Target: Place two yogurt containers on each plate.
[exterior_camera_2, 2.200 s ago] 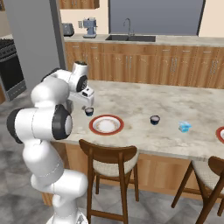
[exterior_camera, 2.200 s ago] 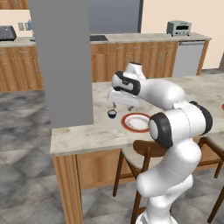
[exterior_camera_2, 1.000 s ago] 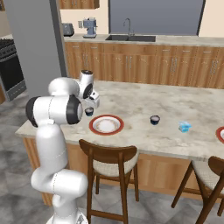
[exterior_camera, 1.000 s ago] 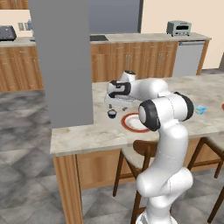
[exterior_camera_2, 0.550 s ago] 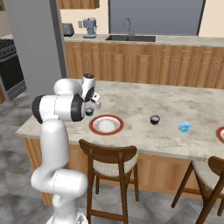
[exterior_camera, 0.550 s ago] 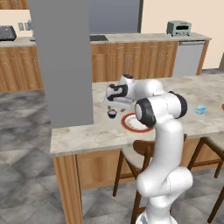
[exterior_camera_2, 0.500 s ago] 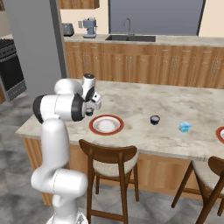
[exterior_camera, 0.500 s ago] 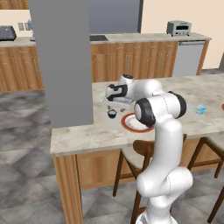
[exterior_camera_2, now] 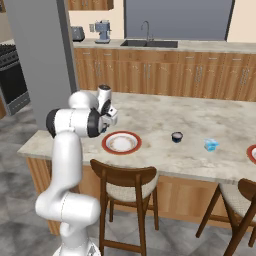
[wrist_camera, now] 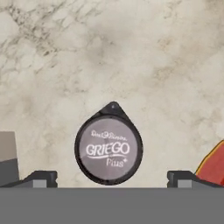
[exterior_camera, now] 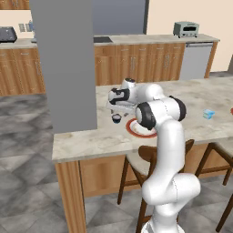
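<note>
A dark round yogurt container [wrist_camera: 108, 149] with a pale printed lid stands on the marble counter, seen from straight above. My gripper [wrist_camera: 112, 180] hangs open over it, one fingertip [wrist_camera: 41, 178] on each side, not touching. From the left base, the gripper [exterior_camera: 117, 109] is just above that cup [exterior_camera: 116, 119], left of a red-rimmed plate [exterior_camera: 134, 130]. A second dark cup [exterior_camera_2: 177, 136] and a light blue boxy container [exterior_camera_2: 211, 145] sit further right. Another plate [exterior_camera_2: 251, 153] lies at the right edge.
A broad grey column [exterior_camera: 63, 63] rises at the counter's left end. Wooden stools [exterior_camera_2: 127, 182] stand along the front of the counter [exterior_camera_2: 165, 155]. Cabinets, a sink and a toaster line the back wall.
The arm has reached forward beside the near plate and the hand has come down closer to the dark cup. The jaws stayed open and the cup has not moved.
</note>
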You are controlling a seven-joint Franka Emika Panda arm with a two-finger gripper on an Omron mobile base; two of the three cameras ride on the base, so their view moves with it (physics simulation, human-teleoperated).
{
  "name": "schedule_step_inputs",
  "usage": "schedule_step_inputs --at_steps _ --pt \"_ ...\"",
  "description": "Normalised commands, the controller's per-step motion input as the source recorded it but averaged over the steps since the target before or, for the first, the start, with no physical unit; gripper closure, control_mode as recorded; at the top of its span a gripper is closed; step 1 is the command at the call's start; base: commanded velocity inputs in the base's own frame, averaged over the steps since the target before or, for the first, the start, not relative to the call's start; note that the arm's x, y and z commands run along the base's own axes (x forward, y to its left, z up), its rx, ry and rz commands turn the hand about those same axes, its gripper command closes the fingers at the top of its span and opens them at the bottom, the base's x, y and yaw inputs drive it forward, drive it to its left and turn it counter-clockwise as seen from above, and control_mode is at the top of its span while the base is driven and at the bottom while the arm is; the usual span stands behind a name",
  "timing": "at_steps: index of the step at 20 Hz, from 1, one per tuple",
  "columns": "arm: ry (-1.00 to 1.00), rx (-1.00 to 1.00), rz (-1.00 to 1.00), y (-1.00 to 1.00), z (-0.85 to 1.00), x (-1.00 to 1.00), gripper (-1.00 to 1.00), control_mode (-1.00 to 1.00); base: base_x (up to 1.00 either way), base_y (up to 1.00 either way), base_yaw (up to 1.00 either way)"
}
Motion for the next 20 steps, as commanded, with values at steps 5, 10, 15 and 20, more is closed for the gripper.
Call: schedule_step_inputs --at_steps 5,10,15,20 --pt "0.05 0.0 -0.03 0.0 -0.24 0.26 -1.0 -1.0 0.0 0.0 0.0" --pt "0.01 0.0 -0.02 0.0 -0.22 0.0 -1.0 -1.0 0.0 0.0 0.0" --pt "0.0 0.0 0.0 0.0 -0.14 0.0 -1.0 -1.0 0.0 0.0 0.0" --pt "0.0 0.0 0.0 0.08 -0.11 0.0 -1.0 -1.0 0.0 0.0 0.0"
